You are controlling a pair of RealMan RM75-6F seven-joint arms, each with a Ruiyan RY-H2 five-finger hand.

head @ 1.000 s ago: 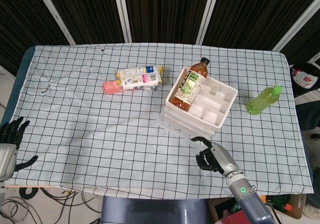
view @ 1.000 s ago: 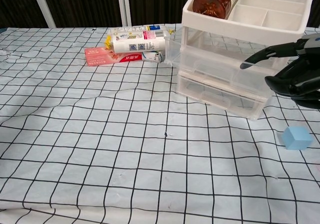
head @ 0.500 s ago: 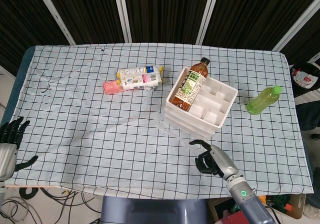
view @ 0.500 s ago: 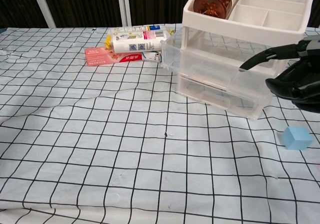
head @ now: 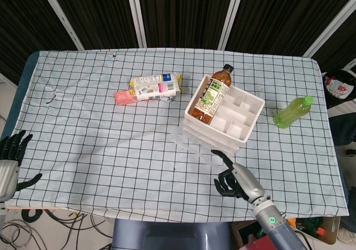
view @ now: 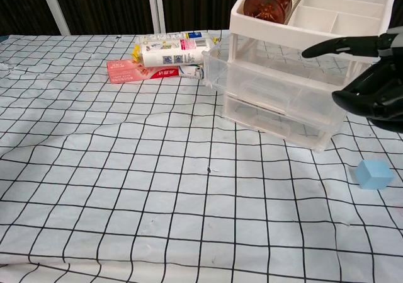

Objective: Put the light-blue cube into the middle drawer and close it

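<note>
The light-blue cube [view: 373, 173] lies on the checked cloth at the right, in front of the clear drawer unit [view: 286, 116]; the head view does not show it. The middle drawer [view: 271, 87] stands pulled partly out toward the left, and its front corner [head: 192, 144] juts out under the white top tray [head: 245, 108]. My right hand [view: 368, 94] hovers just right of the drawers and above the cube, one finger stretched out over the drawer, holding nothing. In the head view this right hand [head: 236, 180] is near the table's front edge. My left hand [head: 11, 155] hangs off the left edge, fingers spread.
A brown tea bottle [head: 210, 97] lies in the top tray. A green bottle [head: 293, 111] lies to the right of the unit. White snack packs [view: 173, 51] and a pink pack [view: 135, 70] sit behind and to the left of the drawers.
The middle drawer has slid out toward the left. My right hand has drawn back toward the front edge, and its outstretched finger has risen above the drawer. The cube has not moved.
</note>
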